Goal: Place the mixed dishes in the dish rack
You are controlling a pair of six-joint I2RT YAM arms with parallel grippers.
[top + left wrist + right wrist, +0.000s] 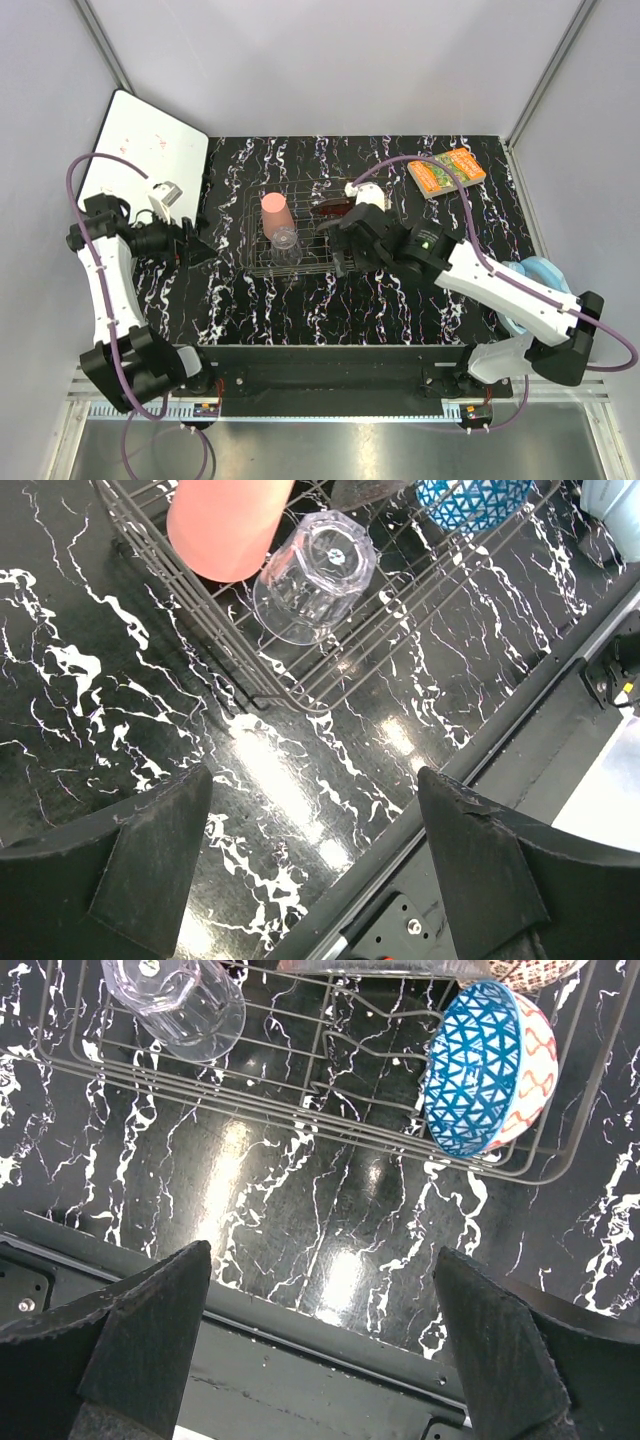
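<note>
Black marbled table (400, 290), dish rack (312, 240) sitting on it. Left hand (315, 810) hangs off the rack's left side and right hand (325, 1280) is by its right end, both spread wide and empty. Blue patterned bowl (480, 1070) stands on edge at the rack's right end, which saves room I guess. Pink cup (276, 212) and small glass (286, 247) are in the rack's left part, looks like bottoms-up to drain.

Cup (276, 212) in rack (315, 245), left end; glass (286, 250) just in front; bowl (485, 1065) at right end. Book (447, 171) behind right, board (150, 150) behind left.
</note>
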